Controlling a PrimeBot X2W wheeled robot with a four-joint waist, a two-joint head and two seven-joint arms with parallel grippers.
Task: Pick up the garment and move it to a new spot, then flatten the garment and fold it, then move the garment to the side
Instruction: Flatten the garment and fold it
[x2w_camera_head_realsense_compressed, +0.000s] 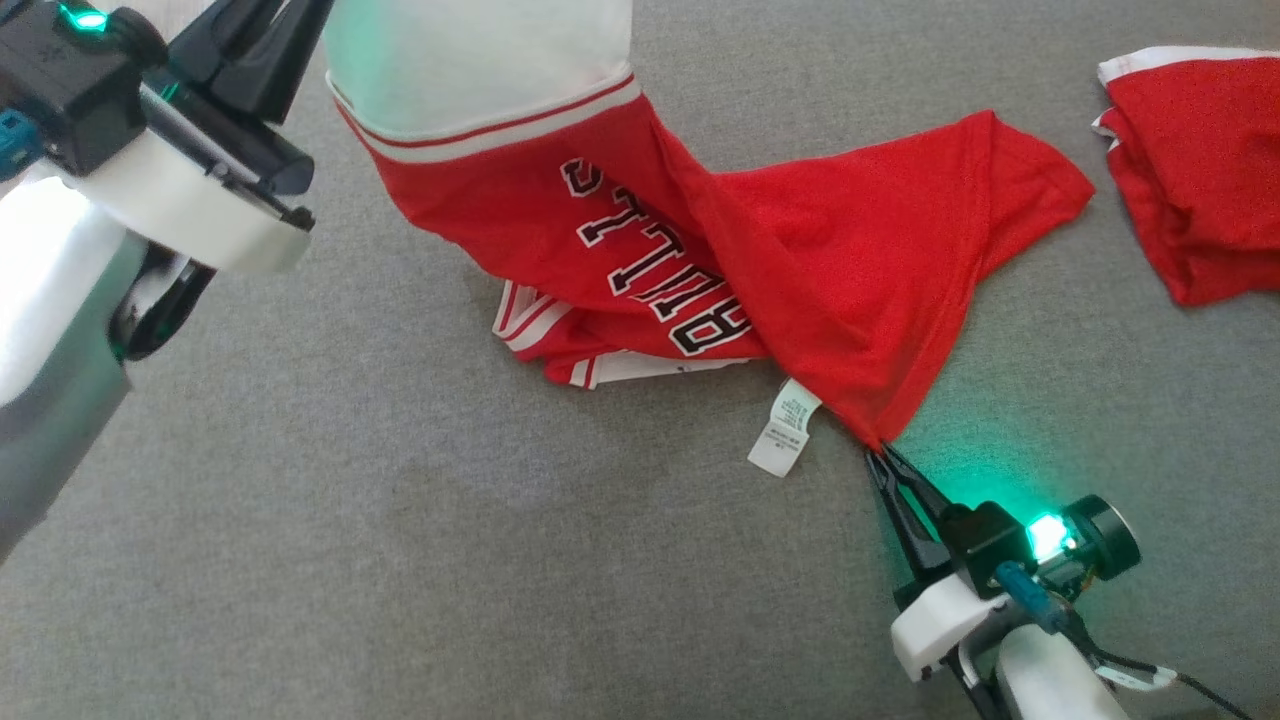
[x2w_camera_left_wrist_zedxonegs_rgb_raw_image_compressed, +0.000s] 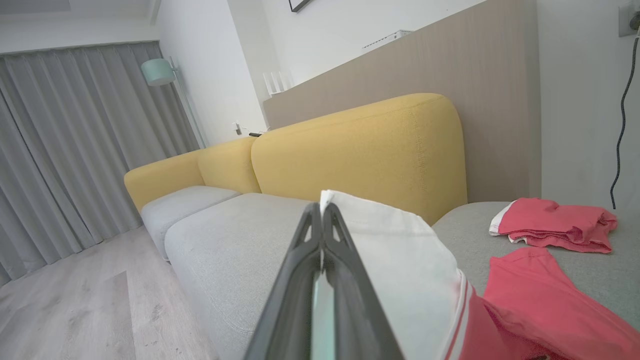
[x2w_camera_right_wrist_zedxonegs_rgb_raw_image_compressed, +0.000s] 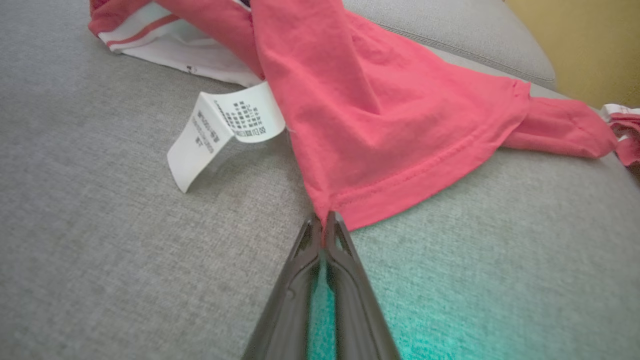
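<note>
Garment: red jersey on sofa seat. Left claw pinching white sleeve, right claw pinching hem corner. Step, likely: flattening. Next: draw both ends apart, taut.

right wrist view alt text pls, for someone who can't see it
The right gripper, shut, pinches the hem corner of a red garment lying on a grey sofa cushion. A white care label trails from the garment, just up and left of the pinch in the picture, and a yellow sofa back fills the upper right corner.
</note>
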